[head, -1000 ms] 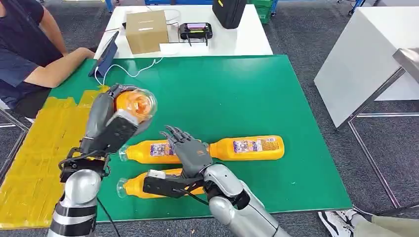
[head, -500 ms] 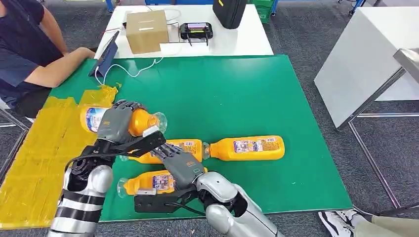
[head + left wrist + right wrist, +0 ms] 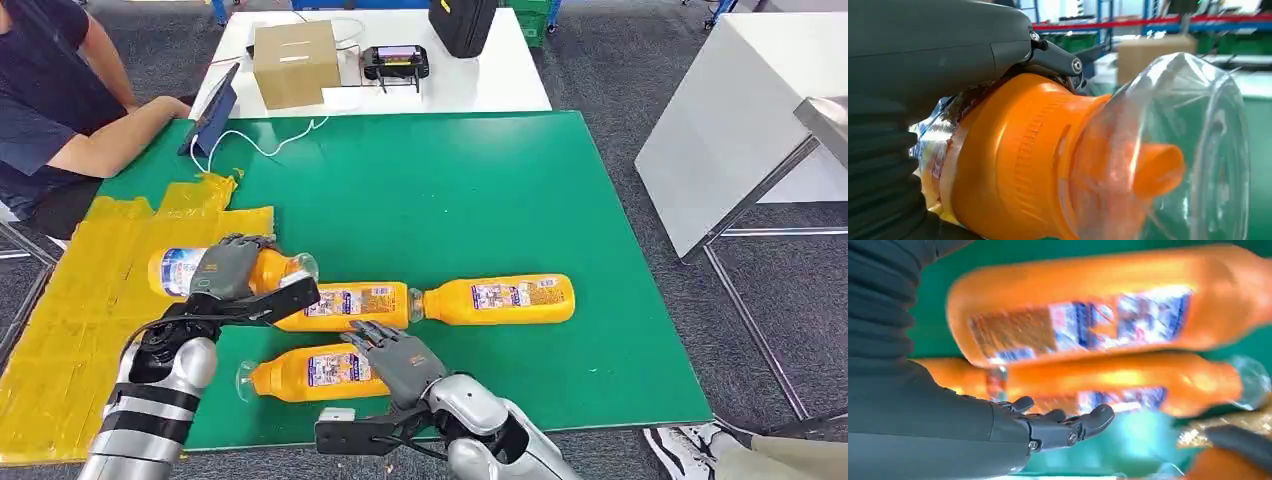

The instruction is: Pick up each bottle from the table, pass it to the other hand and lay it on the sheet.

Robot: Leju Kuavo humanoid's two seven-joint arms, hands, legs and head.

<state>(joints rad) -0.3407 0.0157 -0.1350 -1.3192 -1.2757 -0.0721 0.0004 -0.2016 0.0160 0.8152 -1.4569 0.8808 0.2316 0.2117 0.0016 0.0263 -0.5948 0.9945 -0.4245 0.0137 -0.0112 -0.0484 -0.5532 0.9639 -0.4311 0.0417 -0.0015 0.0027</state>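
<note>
The left hand [image 3: 228, 268] grips an orange bottle [image 3: 232, 270] lying on its side at the left of the green bench [image 3: 500, 190], its base over the yellow sheet [image 3: 90, 300] and its clear cap pointing right. The left wrist view shows that cap [image 3: 1173, 150] close up. The right hand [image 3: 400, 360] hangs open, fingers spread, holding nothing, just beside the nearest bottle [image 3: 310, 372]. Two more bottles [image 3: 350, 302] [image 3: 497, 299] lie end to end in the middle. A person [image 3: 60, 110] sits at far left.
</note>
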